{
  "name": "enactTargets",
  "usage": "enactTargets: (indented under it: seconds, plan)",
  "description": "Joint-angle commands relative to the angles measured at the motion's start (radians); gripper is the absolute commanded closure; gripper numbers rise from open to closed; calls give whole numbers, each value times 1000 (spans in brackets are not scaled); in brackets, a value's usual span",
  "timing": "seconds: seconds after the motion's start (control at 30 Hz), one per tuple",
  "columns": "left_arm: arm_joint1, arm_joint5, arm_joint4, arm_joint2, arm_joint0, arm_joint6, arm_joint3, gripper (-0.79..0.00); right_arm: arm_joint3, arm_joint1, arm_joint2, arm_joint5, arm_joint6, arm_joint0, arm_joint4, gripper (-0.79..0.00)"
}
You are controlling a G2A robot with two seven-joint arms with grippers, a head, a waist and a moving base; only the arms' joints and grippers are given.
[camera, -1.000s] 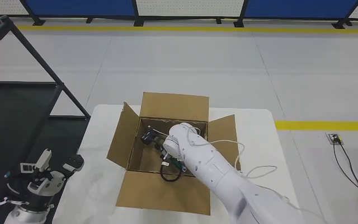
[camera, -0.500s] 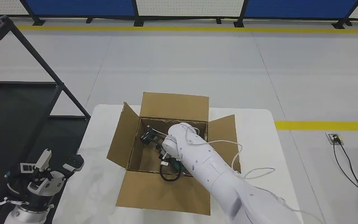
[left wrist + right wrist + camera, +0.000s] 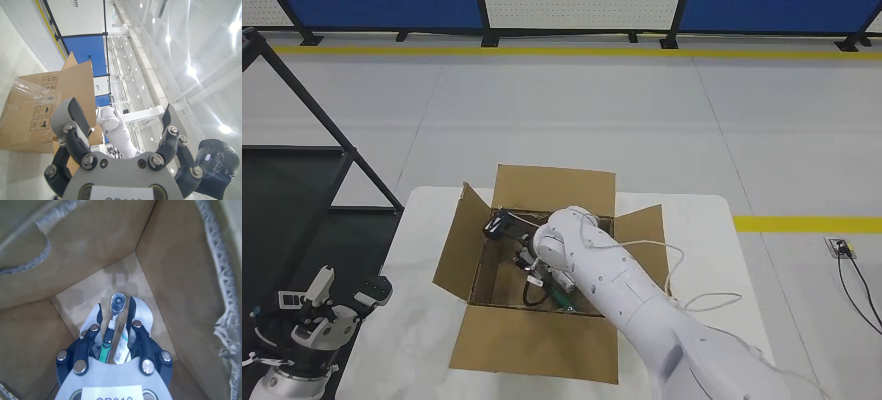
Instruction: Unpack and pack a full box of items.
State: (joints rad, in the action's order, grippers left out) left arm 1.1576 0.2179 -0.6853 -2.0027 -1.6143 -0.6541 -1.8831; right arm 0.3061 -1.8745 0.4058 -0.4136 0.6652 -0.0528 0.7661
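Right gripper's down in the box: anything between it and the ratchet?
Nothing visible does. The ratchet sits inside the open right gripper, low in the box. A white tube lies beside its handle, also inside that gap.

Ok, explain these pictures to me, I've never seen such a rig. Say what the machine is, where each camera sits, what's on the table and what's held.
It is a two-armed robot at a white table. The top view looks down from a camera above its arms: an open cardboard box stands on the table, with the right arm down inside it. The other two cameras sit on the wrists. The right wrist view looks into the box: a ratchet wrench with a green handle and a white tube sit at the right tool; whether it grips them is unclear. The left wrist view looks up past the box's outside: the left tool is open and empty.
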Motion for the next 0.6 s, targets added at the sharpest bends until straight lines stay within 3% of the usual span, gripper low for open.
enactTargets:
  seconds: [0.0,0.13,0.3,0.5,0.57]
  plan:
    - [0,0,0,0,0,0,0,-785,23,16,10,-14,-36,-6,8,-323]
    - [0,0,0,0,0,0,0,-785,103,55,31,-17,-96,-30,38,-342]
    - [0,0,0,0,0,0,0,-785,287,123,73,49,-124,-90,101,-345]
    - [0,0,0,0,0,0,0,-785,732,254,198,198,-3,-272,251,-339]
    - [0,0,0,0,0,0,0,-785,929,307,279,227,63,-379,318,-345]
